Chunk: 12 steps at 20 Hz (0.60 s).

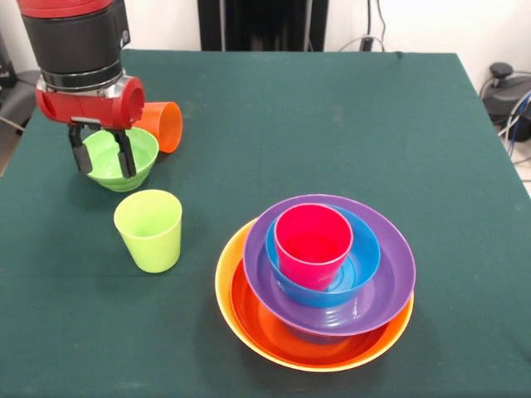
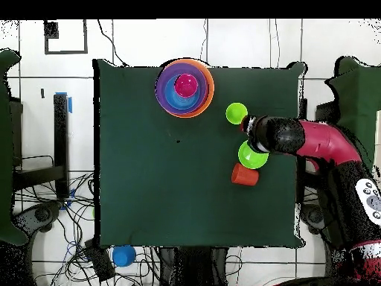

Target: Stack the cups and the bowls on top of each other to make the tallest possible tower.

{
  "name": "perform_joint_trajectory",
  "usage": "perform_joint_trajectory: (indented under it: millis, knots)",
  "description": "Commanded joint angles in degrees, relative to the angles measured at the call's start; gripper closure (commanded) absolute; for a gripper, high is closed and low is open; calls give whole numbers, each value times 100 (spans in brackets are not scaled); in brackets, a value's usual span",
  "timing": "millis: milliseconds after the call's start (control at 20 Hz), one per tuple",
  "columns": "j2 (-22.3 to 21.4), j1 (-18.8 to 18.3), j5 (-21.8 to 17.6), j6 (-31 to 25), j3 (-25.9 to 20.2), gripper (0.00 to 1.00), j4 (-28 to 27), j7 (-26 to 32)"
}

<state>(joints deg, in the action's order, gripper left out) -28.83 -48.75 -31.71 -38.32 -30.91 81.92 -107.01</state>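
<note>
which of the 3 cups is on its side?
The orange cup, lying tipped behind the small green bowl. The lime green cup stands upright; the pinkish red cup sits upright in the stack.

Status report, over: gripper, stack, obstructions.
Gripper open, fingers hovering between small green bowl and lime cup. Tower four pieces, pinkish red cup on top. Orange cup lying down behind bowl, lime cup upright nearby.

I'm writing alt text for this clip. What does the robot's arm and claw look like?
The arm is a thick round tube, black with a silvery ring near its end and a glossy red wrist block below. From above it looks red and black, with a grey panel of small buttons. The claw is small: two thin black fingers.
</note>
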Motion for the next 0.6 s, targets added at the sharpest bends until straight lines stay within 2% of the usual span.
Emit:
perform_joint_trajectory:
  millis: [50, 350, 600]
  knots:
    - [413, 291, -155, -404, -309, 0, -144, 1145]
    - [621, 337, -257, -184, -341, 0, -249, 1081]
    - [939, 398, -312, -81, -422, 0, -570, 1156]
